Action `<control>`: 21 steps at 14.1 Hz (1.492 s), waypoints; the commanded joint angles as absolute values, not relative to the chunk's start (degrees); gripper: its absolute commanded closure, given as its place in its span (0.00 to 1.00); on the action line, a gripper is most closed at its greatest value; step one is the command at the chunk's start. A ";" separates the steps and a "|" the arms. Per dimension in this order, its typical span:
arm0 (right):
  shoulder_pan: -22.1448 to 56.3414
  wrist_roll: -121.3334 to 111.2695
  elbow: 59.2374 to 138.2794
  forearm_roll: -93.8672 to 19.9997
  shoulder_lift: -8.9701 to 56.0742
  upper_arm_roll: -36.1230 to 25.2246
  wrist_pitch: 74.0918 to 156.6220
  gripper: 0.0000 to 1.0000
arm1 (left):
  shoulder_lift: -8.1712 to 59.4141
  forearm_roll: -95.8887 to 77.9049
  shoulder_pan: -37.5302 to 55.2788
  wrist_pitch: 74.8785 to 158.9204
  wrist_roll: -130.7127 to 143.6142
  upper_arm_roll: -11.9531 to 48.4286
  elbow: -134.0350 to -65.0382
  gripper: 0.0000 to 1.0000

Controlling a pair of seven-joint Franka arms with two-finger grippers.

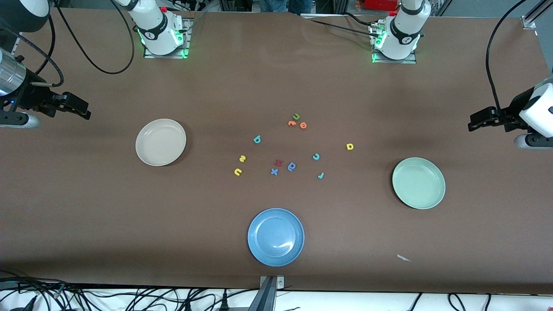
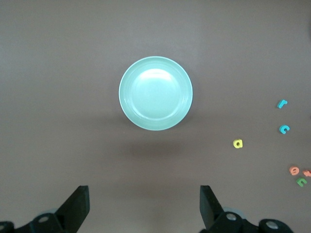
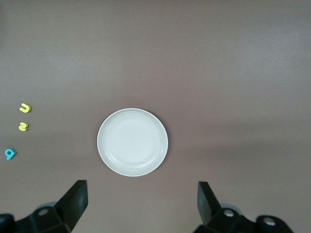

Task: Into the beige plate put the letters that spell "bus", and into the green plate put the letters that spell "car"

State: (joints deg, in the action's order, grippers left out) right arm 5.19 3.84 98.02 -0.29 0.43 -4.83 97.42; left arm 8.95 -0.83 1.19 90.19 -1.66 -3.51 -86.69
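left pincer (image 2: 143, 206) spread | right pincer (image 3: 141, 204) spread | arms cut off | red letter (image 1: 278, 163) possibly "n"

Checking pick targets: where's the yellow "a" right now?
In the front view the yellow "a" lies on the bare table, apart from the letter cluster toward the left arm's end, between the teal "c" and the green plate.

High front view; wrist views overlook plates.

the letters (image 1: 293, 147) lie on the table (image 1: 216, 86) between two plates (image 1: 160, 142).
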 commanded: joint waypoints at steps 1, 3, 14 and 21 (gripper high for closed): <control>5.10 2.64 96.86 -1.49 0.88 -5.01 96.24 0.00 | 10.46 0.88 0.97 90.09 -1.23 -2.99 -84.55 0.00; 5.10 2.72 96.86 -1.49 0.88 -5.10 96.24 0.00 | 11.25 0.97 1.40 90.00 -1.14 -2.99 -84.55 0.00; 6.42 2.64 96.51 -6.22 4.65 -5.01 95.71 0.00 | 16.26 -1.40 13.17 99.29 13.08 -2.02 -89.80 0.00; 7.46 0.35 94.75 -5.89 8.52 -4.49 95.88 0.00 | 13.80 -2.11 13.36 120.99 18.90 4.48 -110.62 0.00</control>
